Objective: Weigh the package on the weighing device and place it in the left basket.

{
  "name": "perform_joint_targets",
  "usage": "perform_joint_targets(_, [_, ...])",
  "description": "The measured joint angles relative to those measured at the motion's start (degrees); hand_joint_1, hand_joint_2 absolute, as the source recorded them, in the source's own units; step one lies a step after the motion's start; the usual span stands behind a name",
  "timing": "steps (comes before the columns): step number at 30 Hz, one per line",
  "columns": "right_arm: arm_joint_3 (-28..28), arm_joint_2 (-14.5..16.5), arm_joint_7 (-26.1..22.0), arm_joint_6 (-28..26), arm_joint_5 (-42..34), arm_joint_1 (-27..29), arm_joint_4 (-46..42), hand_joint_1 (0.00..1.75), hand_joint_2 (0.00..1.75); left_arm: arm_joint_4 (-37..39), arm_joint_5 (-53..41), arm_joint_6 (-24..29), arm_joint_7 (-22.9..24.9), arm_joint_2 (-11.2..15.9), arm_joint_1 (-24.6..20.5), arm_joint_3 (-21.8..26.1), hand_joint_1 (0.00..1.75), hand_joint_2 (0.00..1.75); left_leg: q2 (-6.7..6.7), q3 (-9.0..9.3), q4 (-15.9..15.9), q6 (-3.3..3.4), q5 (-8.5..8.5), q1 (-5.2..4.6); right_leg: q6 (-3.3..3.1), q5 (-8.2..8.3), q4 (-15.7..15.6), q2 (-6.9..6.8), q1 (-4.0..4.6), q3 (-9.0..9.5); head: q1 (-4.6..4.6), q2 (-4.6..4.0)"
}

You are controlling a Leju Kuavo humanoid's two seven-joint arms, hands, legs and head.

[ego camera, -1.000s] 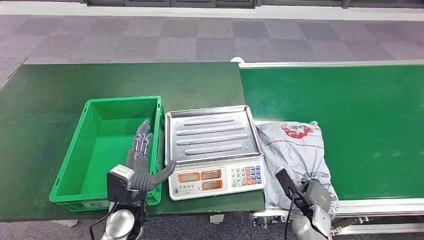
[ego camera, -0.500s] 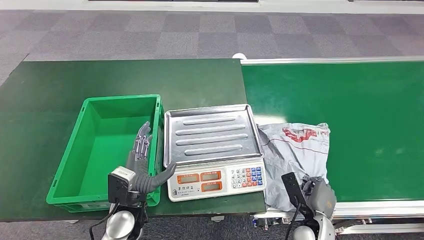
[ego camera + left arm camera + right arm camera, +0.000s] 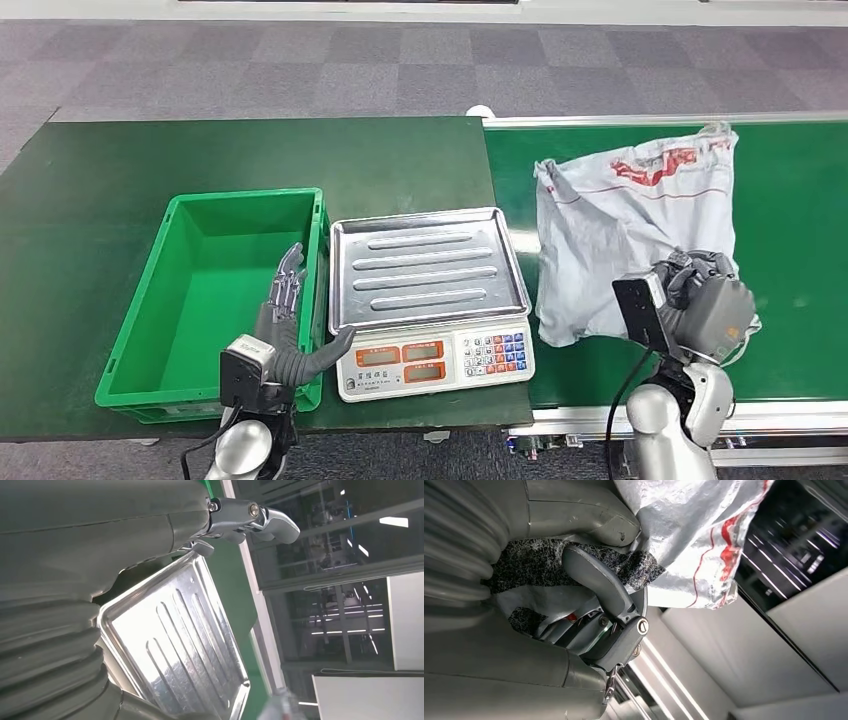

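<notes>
Currently the right hand (image 3: 705, 300) is gripping the grey package (image 3: 625, 225) by its near edge, fingers (image 3: 599, 587) wrapped into the crumpled plastic, and is holding it raised above the green conveyor belt (image 3: 790, 200), to the right of the scale (image 3: 430, 300). The bag is hanging spread out, its red print at the far end. The right forearm is rising steeply from the near right corner, with the wrist bent so the hand is pointing away from the robot.

The left hand (image 3: 285, 325) is holding nothing; its fingers are extended and apart, pointing far, and its thumb is sticking out toward the scale's near left corner. It is hovering over the near right edge of the green basket (image 3: 150, 310), just beside the scale.

Progress, as judged: the pickup appears done, and nothing more. The steel weighing tray (image 3: 425, 265) is standing bare, so weighing is outstanding, and the basket on the dark table (image 3: 90, 170) is holding no package, so the final placement is outstanding too. The likely step in hand is carrying the package left onto the tray.
</notes>
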Motion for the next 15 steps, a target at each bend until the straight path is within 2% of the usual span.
perform_joint_targets(9, [0.8, -2.1, -0.2, -0.3, -1.3, -1.7, -3.3, 1.75, 1.75, 0.4, 0.0, 0.1, -0.1, 0.0, -0.1, 0.0, 0.0, 1.75, -0.06, -0.1, 0.0, 0.0, 0.0, 0.0, 0.0, 0.0, 0.0, -0.06, 0.0, -0.06, 0.0, -0.01])
perform_joint_targets(15, [6.3, -1.9, -0.1, 1.6, -0.6, -5.8, -0.2, 1.75, 1.75, 1.2, -0.1, 0.1, -0.2, -0.4, -1.4, 0.0, 0.0, 1.75, -0.07, -0.11, 0.0, -0.04, 0.1, 0.0, 0.0, 0.01, 0.1, -0.07, 0.0, -0.11, -0.01, -0.01])
